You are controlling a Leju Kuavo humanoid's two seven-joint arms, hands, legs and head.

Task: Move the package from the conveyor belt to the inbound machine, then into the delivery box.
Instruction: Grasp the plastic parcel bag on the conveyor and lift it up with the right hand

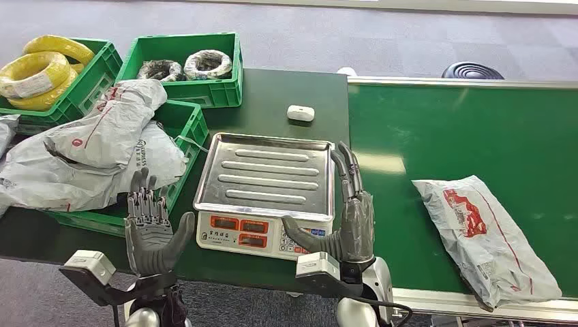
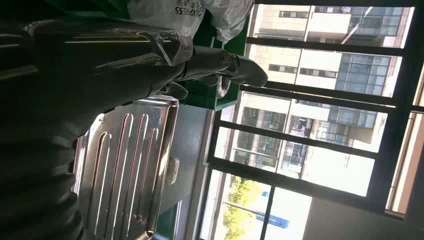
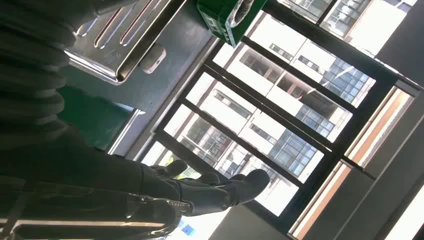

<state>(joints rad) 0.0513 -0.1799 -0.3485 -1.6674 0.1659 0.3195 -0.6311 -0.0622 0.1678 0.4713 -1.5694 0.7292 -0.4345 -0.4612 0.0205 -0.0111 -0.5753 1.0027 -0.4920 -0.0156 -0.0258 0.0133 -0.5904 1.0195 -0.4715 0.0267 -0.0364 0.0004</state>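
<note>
A grey plastic package (image 1: 487, 235) with red print lies on the green conveyor belt (image 1: 463, 129) at the right. The inbound machine, a scale with a steel tray (image 1: 266, 174) and orange displays (image 1: 240, 228), stands in the middle of the dark table. My right hand (image 1: 347, 214) is raised beside the scale's right edge, fingers straight and apart, holding nothing. My left hand (image 1: 151, 228) stands upright left of the scale, also with spread fingers and nothing in it. Both wrist views show those fingers (image 2: 225, 67) (image 3: 220, 187) stretched out past the tray (image 2: 125, 165) (image 3: 115, 35).
A green crate (image 1: 184, 126) heaped with grey packages (image 1: 88, 150) sits left of the scale. Behind it stand two more green crates, one with yellow coils (image 1: 41, 68), one with wrapped coils (image 1: 184, 65). A small white device (image 1: 300, 112) lies behind the scale.
</note>
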